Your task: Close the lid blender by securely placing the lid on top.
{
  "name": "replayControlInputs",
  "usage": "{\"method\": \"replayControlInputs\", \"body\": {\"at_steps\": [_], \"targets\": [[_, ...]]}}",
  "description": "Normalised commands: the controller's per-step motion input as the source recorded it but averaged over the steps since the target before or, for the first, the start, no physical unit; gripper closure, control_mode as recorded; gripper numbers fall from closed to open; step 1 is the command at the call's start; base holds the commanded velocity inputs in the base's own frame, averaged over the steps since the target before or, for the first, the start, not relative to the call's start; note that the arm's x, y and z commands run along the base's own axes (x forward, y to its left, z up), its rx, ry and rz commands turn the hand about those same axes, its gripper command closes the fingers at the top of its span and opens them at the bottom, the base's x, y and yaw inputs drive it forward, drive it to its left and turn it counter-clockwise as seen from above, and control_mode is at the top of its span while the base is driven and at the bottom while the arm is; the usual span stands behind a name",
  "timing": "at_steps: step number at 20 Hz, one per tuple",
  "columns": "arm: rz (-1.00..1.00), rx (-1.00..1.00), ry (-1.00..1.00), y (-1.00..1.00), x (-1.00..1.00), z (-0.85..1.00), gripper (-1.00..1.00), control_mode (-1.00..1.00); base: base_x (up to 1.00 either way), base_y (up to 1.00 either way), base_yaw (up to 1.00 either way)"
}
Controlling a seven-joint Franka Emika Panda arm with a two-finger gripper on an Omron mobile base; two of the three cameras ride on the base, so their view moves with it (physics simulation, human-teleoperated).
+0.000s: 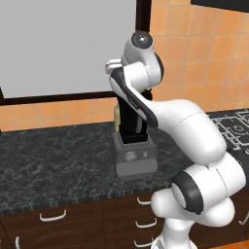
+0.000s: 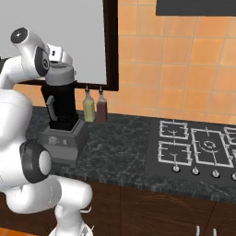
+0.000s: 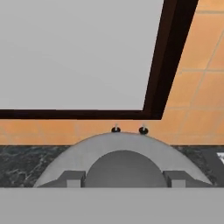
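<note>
- beneath the claw [image 2: 61, 69] runs the dark marble counter [image 1: 58, 155], its stove [image 2: 196, 147] well off to the claw's right.
- behind the claw stands a big grey panel [image 3: 78, 52] in a dark frame, against an orange tiled wall [image 2: 184, 69].
- directly under the claw stands the blender [image 2: 62, 124], black jar on a grey boxy base.
- just right of the blender, lower than the claw, stand two bottles: a yellow bottle [image 2: 88, 110] and a dark red bottle [image 2: 102, 109].
- the lid [image 2: 60, 75] sits right at the claw, at the jar's top; whether it is fully seated cannot be told.
- in the hand view the fingertips [image 3: 70, 178] flank the lid's knob [image 3: 124, 168], touching both its sides, so the claw looks closed on it.
</note>
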Motion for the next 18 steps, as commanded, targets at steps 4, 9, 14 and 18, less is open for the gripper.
{"method": "replayControlInputs", "body": {"at_steps": [4,9,14,18], "targets": [[0.0,0.0,0.05,0.03,0.65,0.0,1.0,-1.0,0.0,0.0,0.0],[0.0,0.0,0.04,0.06,0.42,-0.02,1.0,-1.0,0.0,0.0,0.0],[0.0,0.0,-0.11,0.0,-0.19,0.0,1.0,-1.0,0.0,0.0,0.0],[0.0,0.0,-0.02,0.01,0.0,-0.07,1.0,-1.0,0.0,0.0,0.0]]}}
